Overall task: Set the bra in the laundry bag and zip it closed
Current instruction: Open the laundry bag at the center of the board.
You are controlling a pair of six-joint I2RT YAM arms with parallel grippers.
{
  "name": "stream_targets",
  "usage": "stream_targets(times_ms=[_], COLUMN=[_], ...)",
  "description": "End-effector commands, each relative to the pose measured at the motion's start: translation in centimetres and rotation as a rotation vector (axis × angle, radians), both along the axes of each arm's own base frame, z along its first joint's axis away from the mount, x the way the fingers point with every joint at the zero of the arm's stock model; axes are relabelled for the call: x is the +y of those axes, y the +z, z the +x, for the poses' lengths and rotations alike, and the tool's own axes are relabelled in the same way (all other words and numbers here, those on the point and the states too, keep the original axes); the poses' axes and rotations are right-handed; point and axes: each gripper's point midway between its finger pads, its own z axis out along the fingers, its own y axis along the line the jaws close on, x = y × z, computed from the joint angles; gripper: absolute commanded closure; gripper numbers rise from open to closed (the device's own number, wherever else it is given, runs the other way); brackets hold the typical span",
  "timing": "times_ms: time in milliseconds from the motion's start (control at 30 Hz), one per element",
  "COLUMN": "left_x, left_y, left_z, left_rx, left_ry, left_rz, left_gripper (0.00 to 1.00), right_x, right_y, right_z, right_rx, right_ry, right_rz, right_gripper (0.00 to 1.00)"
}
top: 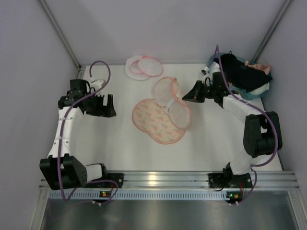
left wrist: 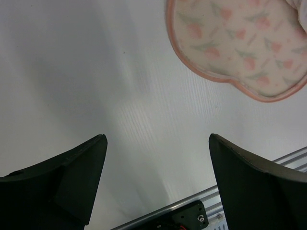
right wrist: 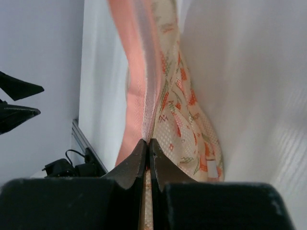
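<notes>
Right gripper [top: 185, 97] is pinched tight on the pink trim of the printed laundry bag [top: 158, 122] mid-table. Left gripper [top: 112, 106] hangs over bare table [top: 110, 148] to the left of that bag, fingers spread wide, nothing in them. The bra [top: 261, 67] is just some pink poking out of the teal basket [top: 256, 93] in the far right corner, next to a black garment [top: 235, 69]. Another piece lies flat at the far edge, its two mesh discs overlapping, well apart from the bra.

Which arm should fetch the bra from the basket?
Right. The bra lies in the teal basket just behind the right arm; the open left hand is far opposite. But the right hand is shut on the printed laundry bag and must release first.
</notes>
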Motion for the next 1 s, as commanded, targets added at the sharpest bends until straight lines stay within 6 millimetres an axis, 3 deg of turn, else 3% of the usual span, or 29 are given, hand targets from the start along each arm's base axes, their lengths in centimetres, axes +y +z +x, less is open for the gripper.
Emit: stream_targets(times_ms=[0, 33, 167, 333, 400, 500, 667, 800, 833, 867, 933, 967], left_x=[-1.2, -1.6, -2.4, -3.6, -4.2, -6.5, -9.5, -11.9, -12.0, -12.2, -12.3, -12.3], left_y=[0.3, 0.4, 0.5, -0.5, -0.6, -1.8, -3.3, -5.7, -6.2, -6.7, -8.1, -8.5], left_z=[0.4, 0.6, 1.2, 2.3, 2.7, 3.2, 3.7, 3.4, 3.4, 3.4, 3.4, 3.5], left_rx=[-0.011, -0.021, -0.058, -0.035, -0.029, 0.015, 0.061, 0.127, 0.135, 0.152, 0.198, 0.211], left_ry=[-0.069, -0.087, -0.130, -0.173, -0.196, -0.260, -0.312, -0.368, -0.369, -0.369, -0.360, -0.355], left_rz=[-0.051, -0.068, -0.074, -0.058, -0.053, -0.052, -0.033, -0.015, -0.011, -0.014, -0.009, -0.004], left_gripper=[0.08, 0.08, 0.09, 0.15, 0.19, 0.24, 0.27, 0.30, 0.31, 0.32, 0.34, 0.35], right_x=[-0.6, -1.1, -3.2, -5.9, -5.8, -4.1, -1.8, -3.5, -4.7, -5.7, -7.9, -8.6], right_y=[1.5, 1.4, -2.1, -5.0, -5.9, -7.3, -8.0, -7.7, -7.4, -7.4, -6.6, -6.2], right_z=[1.2, 1.7, 2.3, 1.7, 0.7, -1.8, -5.5, -5.3, -4.7, -4.3, -3.6, -3.3], right_rx=[-0.066, -0.099, -0.086, -0.080, -0.065, -0.026, -0.007, -0.031, -0.034, -0.035, -0.049, -0.062], right_ry=[-0.011, -0.008, -0.063, -0.109, -0.085, -0.009, 0.073, 0.063, 0.033, 0.008, -0.031, -0.045], right_rz=[0.049, 0.027, -0.149, -0.321, -0.343, -0.344, -0.297, -0.379, -0.398, -0.429, -0.487, -0.507], right_gripper=[1.00, 1.00, 1.00, 1.00, 1.00, 1.00, 0.99, 0.77, 0.72, 0.57, 0.39, 0.38])
